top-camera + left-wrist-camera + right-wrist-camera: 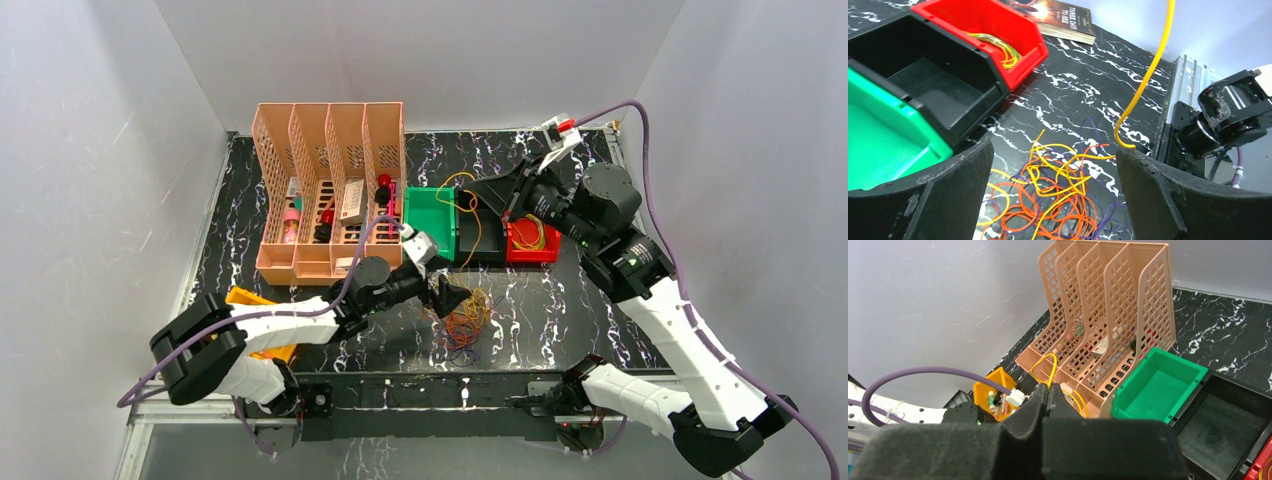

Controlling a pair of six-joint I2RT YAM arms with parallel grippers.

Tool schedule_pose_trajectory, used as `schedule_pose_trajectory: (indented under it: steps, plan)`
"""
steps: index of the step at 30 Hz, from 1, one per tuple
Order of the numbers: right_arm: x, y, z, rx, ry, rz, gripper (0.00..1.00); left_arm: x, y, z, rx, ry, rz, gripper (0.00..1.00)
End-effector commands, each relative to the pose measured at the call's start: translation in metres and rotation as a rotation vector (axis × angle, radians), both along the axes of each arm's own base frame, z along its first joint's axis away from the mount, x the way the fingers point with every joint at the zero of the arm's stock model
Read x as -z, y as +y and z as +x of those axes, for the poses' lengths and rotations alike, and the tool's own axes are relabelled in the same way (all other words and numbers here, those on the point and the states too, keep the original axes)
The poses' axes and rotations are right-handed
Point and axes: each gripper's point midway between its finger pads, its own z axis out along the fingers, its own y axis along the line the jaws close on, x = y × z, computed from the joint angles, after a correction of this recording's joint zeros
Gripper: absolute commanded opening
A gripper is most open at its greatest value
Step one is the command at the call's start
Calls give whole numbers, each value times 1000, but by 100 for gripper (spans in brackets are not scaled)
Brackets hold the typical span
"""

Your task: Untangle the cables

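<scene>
Side by side, the left arm [285, 325] and right arm [690, 350] wear glossy white shells between chunky black joint housings. A thick purple cable [923, 371] trails along each, cinched with white ties. The left tool [1054, 147] and right tool [1046, 390] end in matte black fingers [953, 190], scuffed grey at the edges.

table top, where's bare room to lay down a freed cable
Bare table lies front right, between the cable pile and the right arm, and at the back behind the green bin. Crowded: the pile at the left hand, and over the black bin, where the yellow cable hangs.
</scene>
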Motion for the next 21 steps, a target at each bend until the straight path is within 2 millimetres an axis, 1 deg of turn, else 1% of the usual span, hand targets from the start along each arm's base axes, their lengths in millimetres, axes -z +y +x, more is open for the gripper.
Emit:
schedule_pose_trajectory:
  steps: [1,4,8,10,13,18,21]
  plan:
    - [-10,-2,-1,16,-27,41,0,-32,-29,-8,88,-96,-87,91]
    - [-10,-2,-2,12,-23,42,0,-26,-35,-6,84,-83,-87,89]
    - [-10,-1,-2,9,-22,43,0,-27,-45,-9,119,-81,-95,77]
    - [-11,-3,-2,15,-26,41,0,-25,-44,-11,130,-87,-88,76]
    - [-12,-7,0,41,-31,43,0,-15,-33,-13,110,-102,-59,78]
    - [-12,-9,1,55,-36,43,0,-2,0,-22,74,-129,9,81]
    - [-10,-10,2,61,-34,38,0,0,13,-30,83,-137,32,81]
